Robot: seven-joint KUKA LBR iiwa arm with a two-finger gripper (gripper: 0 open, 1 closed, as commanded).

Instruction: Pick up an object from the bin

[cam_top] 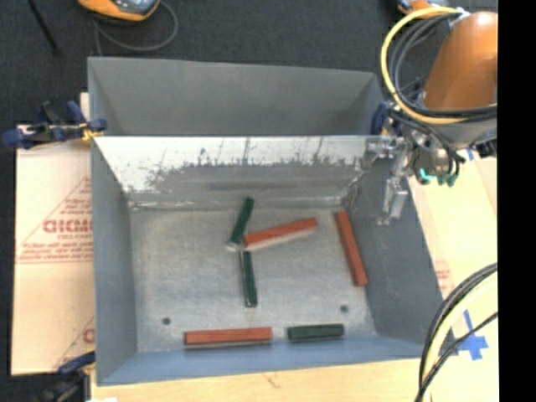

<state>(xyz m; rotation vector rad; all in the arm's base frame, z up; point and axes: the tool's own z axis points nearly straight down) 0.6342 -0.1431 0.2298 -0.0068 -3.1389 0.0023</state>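
Pincer (394, 198), grip state unclear, over the right wall of the grey bin (404, 268), near a slanting red stick (351, 248).

Pincer (390, 211) at the upper right corner of the bin (117, 249), six sticks on the floor.

From my console I see the pincer hanging above the bin's sloping right wall. Nearest to it, but apart from it, a long red stick (352, 248) lies along the foot of that wall. In the middle of the floor an upper dark green stick (243, 220), a tilted red stick (281, 233) and a lower dark green stick (249, 279) meet at their ends in a loose Y. Along the near edge a flat red stick (228, 337) and a short green stick (316, 332) lie in a row, just beside each other.
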